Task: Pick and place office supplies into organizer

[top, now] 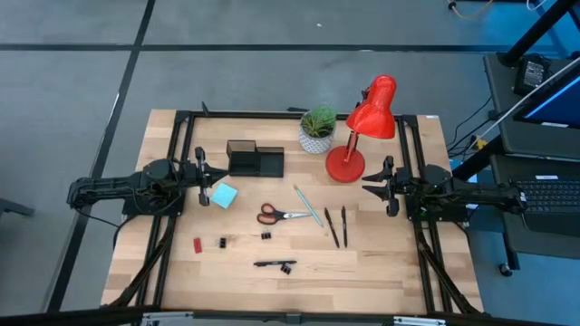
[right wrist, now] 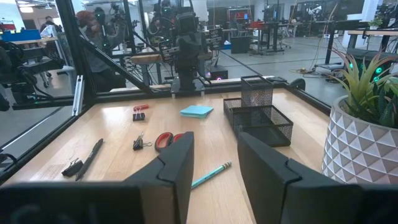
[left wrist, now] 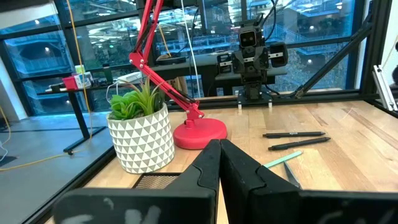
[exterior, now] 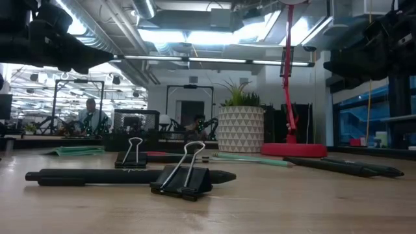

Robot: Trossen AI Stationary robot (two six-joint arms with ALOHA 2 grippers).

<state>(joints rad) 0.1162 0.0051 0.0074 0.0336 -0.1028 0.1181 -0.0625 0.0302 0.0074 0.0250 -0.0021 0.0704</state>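
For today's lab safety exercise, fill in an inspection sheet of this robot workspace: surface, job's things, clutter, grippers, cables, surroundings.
Surface: wooden table, black frame rails on it.
Job's things: black organizer at the back, nothing seen in it; blue notepad, red-handled scissors, teal pencil, two black pens, another pen, binder clips and a small red piece lie loose on the table.
Clutter: potted plant, red desk lamp.
Grippers: left gripper jaws shut, empty, beside the notepad; right gripper jaws open, empty, near the lamp base.
Cables: some on the floor at right.
Surroundings: desk with keyboard at right; people in the room behind.
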